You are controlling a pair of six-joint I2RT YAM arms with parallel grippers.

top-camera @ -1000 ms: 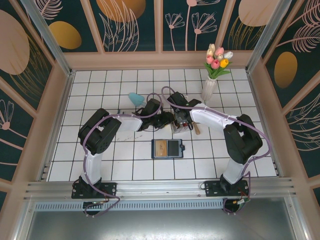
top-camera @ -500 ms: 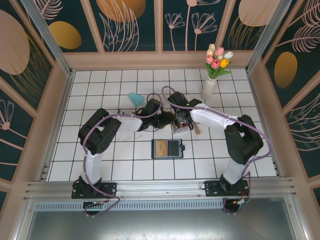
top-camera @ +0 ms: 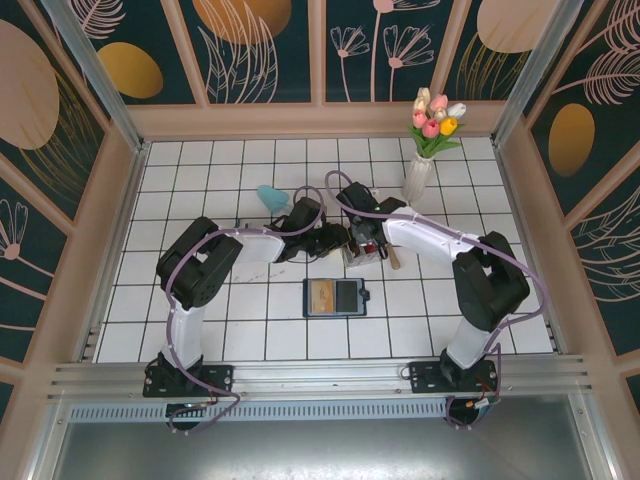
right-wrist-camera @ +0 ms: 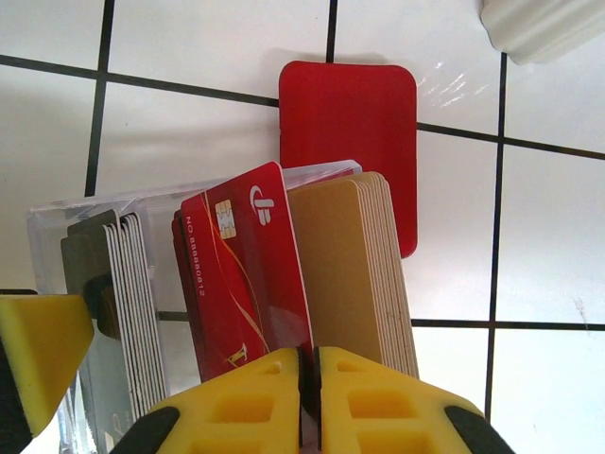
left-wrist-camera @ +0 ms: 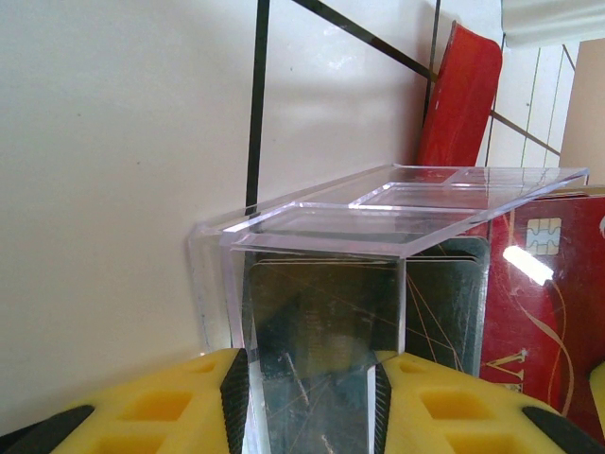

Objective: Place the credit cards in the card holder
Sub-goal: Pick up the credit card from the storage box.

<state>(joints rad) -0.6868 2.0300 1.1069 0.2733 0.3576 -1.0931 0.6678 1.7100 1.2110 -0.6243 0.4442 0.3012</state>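
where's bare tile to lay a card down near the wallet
Bare tiles flank the card holder: left toward the left arm, right toward the right arm. The back-left corner behind the teal object is open too. Crowded: the clear rack, gripped by the left pincer while the right pincer pinches a red card.

Glossy red card [right-wrist-camera: 244,279]; clear, scratched plastic rack [left-wrist-camera: 378,203]

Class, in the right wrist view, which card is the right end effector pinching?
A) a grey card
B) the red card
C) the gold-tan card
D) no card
B: the right end effector is clamped on the lower edge of the red card standing in the clear rack.
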